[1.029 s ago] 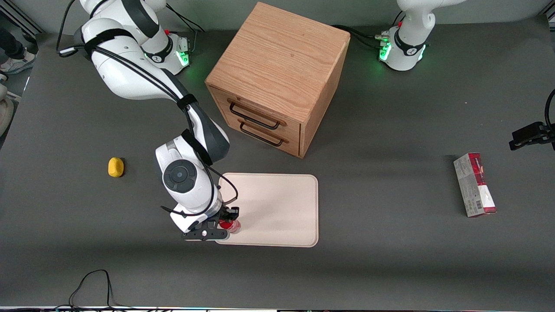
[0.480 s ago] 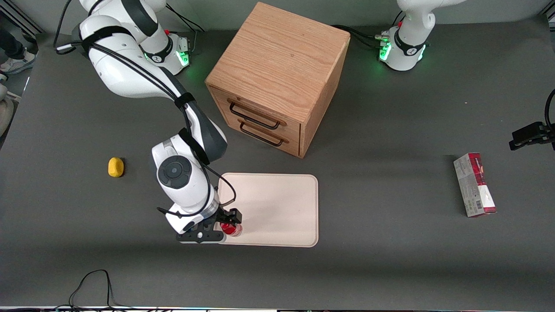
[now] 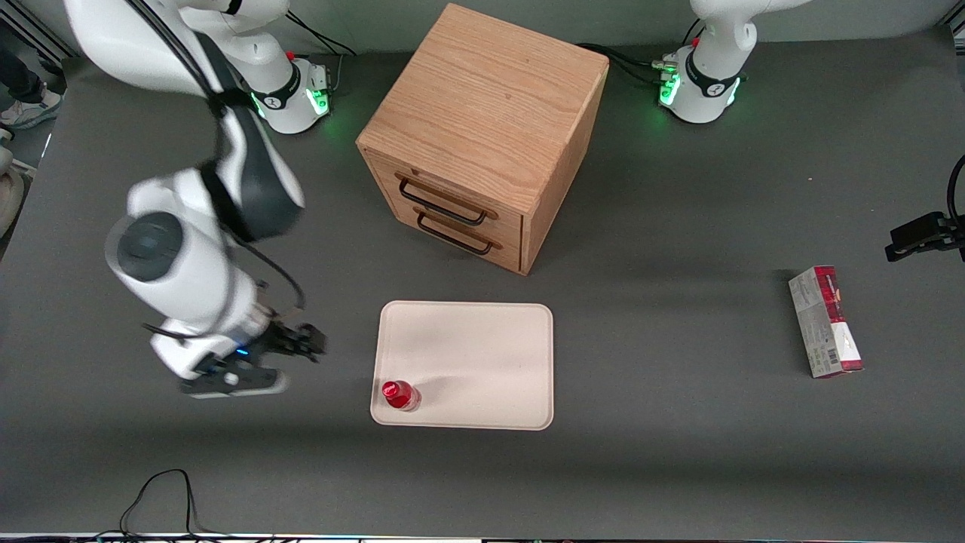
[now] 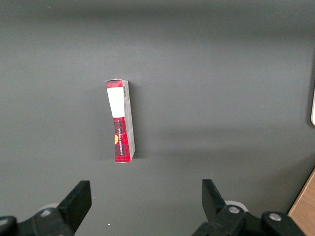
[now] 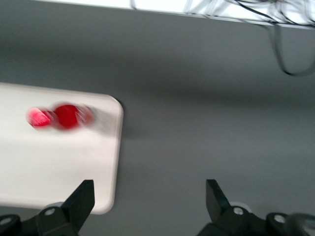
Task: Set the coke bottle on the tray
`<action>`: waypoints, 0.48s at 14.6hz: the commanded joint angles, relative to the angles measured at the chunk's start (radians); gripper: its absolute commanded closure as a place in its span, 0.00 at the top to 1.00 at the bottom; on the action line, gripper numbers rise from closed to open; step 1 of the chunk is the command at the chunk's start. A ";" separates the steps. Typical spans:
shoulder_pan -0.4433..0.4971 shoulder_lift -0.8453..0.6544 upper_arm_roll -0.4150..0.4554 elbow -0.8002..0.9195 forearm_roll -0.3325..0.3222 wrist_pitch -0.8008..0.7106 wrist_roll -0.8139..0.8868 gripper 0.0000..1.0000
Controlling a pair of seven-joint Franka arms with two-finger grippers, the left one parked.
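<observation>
Fig.: small slim red coke bottle w/ red cap [image 3: 399, 394] stands upright on the flat cream-white rectangular tray w/ rounded corners [image 3: 482, 354], in the tray corner nearest the front camera, toward the working arm's end; it sits just inside the low rim. Right arm's gripper [image 3: 298, 348] hangs above the dark grey counter [image 3: 663, 452], off the tray, apart from the bottle; its black fingers [image 5: 78, 201] are spread wide w/ nothing between them. Placement appears complete. Risks, as judged: (1) bottle is tall, narrow, light, so prob. tips easily; any jolt to tray or counter could topple it over the rim, since it sits so close to the edge; (2) a return sweep of the arm at low height could clip the cap. Also present, not involved: oak two-drawer cabinet [image 3: 482, 136]; red-and-grey rectangular carton [image 3: 825, 320] toward the parked arm's end.
</observation>
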 commanded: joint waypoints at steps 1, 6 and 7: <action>0.019 -0.270 -0.127 -0.291 0.093 -0.010 -0.137 1.00; 0.018 -0.502 -0.205 -0.414 0.100 -0.162 -0.147 1.00; 0.018 -0.528 -0.211 -0.414 0.100 -0.199 -0.144 1.00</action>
